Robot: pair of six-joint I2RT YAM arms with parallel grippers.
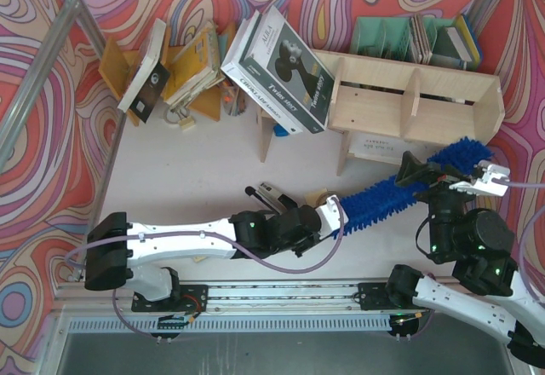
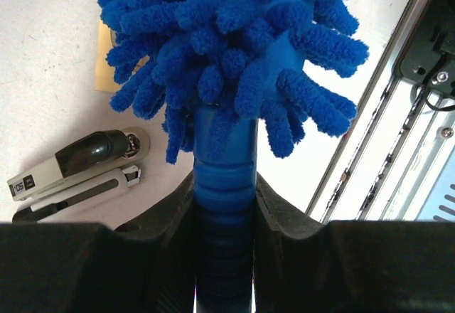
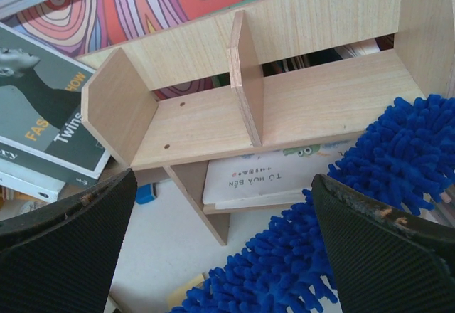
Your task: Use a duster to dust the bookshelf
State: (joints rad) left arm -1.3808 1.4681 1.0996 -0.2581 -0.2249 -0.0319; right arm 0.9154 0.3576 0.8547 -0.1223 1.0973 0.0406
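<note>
Top view, duster (image 1: 400, 189): slanted from the middle to the right of the frame, fluffy tip near the lower right end of the bookshelf (image 1: 417, 102).
Top view, left gripper (image 1: 330, 216): clamped on the handle end, likely so the long brush can reach far.
Top view, right gripper (image 1: 444, 173): spread wide over the fluffy part, gripping nothing.
Top view, writing: "Twins" on the big leaning book (image 1: 285, 72), upper middle.
Left wrist view, handle: squeezed between the two black left fingers (image 2: 167, 220), bottom middle, most likely to stop slipping.
Left wrist view, stapler (image 2: 78, 167): lower left, label too small to read.
Right wrist view, right fingers (image 3: 64, 235): far apart in the lower corners, blue fluff low and right between them.
Right wrist view, bookshelf: across the top half, bare boards with a divider in the middle.
Right wrist view, writing: "Twins" again at the left edge; "TO HOA BEN" on the pale book (image 3: 277, 178) under the shelf board.
</note>
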